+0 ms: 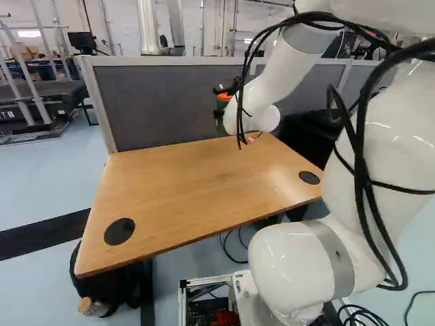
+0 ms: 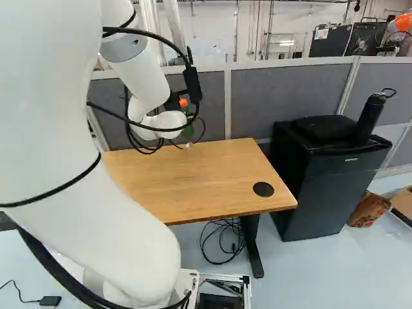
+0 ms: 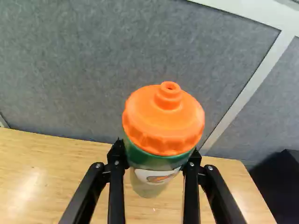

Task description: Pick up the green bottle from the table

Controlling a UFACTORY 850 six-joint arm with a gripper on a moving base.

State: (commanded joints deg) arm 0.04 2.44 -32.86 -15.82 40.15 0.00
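Has the green bottle (image 3: 154, 162) pinched in the end effector (image 3: 156, 153), just below the orange cap (image 3: 161, 121), over the far part of the surface (image 3: 42, 163), near the grey divider (image 3: 70, 70). Cannot tell about contact beneath. Best to firm the grip, then lift straight up, slowly, before backing away from the divider.

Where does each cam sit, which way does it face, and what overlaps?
Left base view: on the base, behind and left of the arm, facing ahead and slightly down over the table; arm right of middle.
Right base view: behind and right, same heading; arm left of middle.
Wrist view: on the wrist, looking along the gripper at the orange-capped green bottle between its fingers.
Shared by both base views: table, gray divider, arm, bottle partly hidden by it.
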